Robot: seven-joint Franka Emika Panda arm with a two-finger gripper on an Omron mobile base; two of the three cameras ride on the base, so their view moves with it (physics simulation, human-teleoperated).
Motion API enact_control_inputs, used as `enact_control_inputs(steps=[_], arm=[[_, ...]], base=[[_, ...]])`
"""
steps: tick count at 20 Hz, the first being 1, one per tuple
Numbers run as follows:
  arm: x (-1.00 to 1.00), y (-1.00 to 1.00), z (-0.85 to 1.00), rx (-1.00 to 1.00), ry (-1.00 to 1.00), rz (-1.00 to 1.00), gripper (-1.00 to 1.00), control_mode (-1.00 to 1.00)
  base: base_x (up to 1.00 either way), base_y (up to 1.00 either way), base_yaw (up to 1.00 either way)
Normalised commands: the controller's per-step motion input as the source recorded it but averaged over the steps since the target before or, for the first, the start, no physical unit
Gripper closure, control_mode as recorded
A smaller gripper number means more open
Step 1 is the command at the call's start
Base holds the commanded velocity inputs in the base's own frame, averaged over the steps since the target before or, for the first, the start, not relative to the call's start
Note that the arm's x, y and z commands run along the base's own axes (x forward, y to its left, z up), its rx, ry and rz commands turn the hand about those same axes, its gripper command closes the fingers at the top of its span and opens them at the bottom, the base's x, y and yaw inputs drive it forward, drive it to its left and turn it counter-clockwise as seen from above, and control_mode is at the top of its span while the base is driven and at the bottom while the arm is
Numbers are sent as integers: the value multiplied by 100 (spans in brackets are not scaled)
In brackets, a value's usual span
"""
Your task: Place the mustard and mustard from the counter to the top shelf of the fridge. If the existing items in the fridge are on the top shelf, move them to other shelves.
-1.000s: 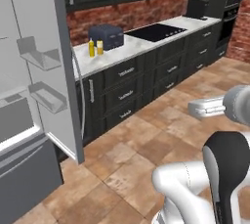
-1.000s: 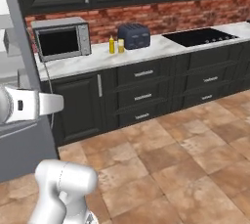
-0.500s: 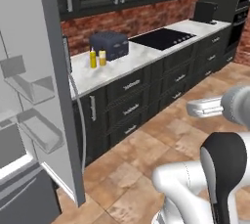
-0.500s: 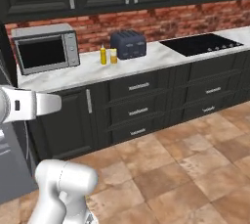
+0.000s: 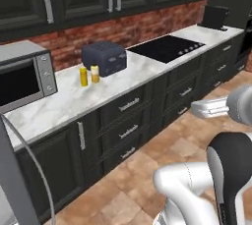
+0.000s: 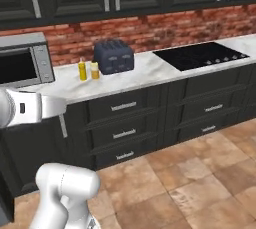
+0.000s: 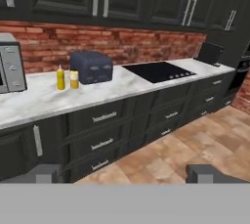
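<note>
Two yellow mustard squeeze bottles point(image 5: 89, 75) stand together on our white marble worktop point(image 5: 74, 101), beside a dark toaster point(image 5: 104, 58). Our claw point(image 7: 124, 174) hangs released, well apart.

No legible text, label, brand, number or sign on any item or surface in these views.

Marble counter point(image 5: 74, 102) bearing microwave point(image 5: 22, 79), two mustard bottles point(image 5: 89, 75), dark toaster point(image 5: 104, 58), inset cooktop point(image 5: 166, 48).
</note>
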Motion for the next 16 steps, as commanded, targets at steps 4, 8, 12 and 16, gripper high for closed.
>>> enact_control_inputs(steps=[4, 8, 12, 16], arm=[[0, 0, 0, 0, 0, 0, -100, 100], [0, 0, 0, 0, 0, 0, -100, 100], [0, 0, 0, 0, 0, 0, -100, 100], [0, 0, 0, 0, 0, 0, -100, 100]], base=[[100, 0, 0], [100, 0, 7], [99, 0, 29], [78, -7, 40]])
